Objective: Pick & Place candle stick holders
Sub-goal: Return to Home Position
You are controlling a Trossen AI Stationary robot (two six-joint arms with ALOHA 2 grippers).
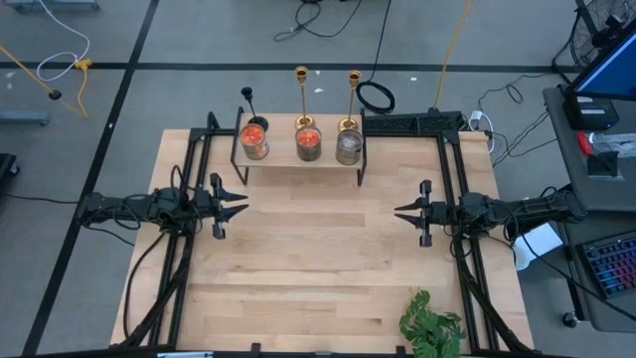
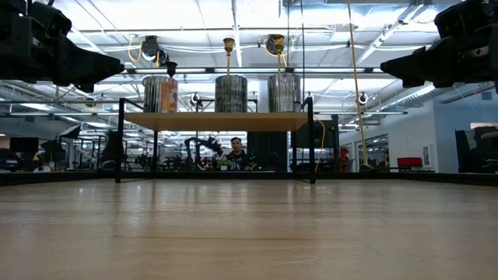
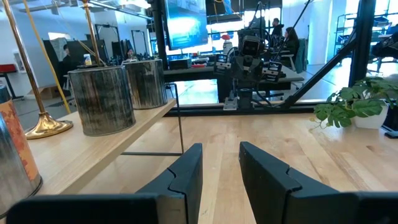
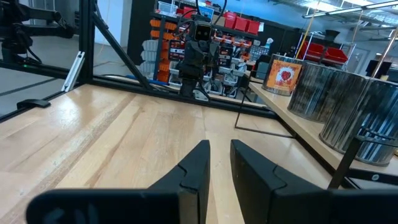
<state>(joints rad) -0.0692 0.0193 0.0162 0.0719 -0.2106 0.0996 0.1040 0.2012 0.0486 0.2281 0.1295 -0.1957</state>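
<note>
High view: light wooden desk [image 1: 318, 259], with a wood-topped black-frame shelf [image 1: 281, 159] at its far edge. Back row on the shelf: short black candlestick [image 1: 248, 97] at left, shiny gold candlestick in the middle [image 1: 301, 91], second shiny gold candlestick at right [image 1: 354, 91]. A squat metal can stands just in front of each: two with red-orange fill [image 1: 254, 140] [image 1: 308, 141], one with grey fill [image 1: 349, 148]. Left tool [image 1: 244, 203] and right tool [image 1: 398, 213] are at opposite desk sides, facing each other, well apart from the shelf.

Low view: both tools hang above the desk. All three candlesticks stand upright behind the cans. A person [image 2: 236, 148] shows under the shelf, beyond the desk.

Left wrist view: left tool has a narrow gap and holds nothing. One gold base rests on the shelf beside a can.

Right wrist view: right tool has a narrow gap and is empty.
</note>
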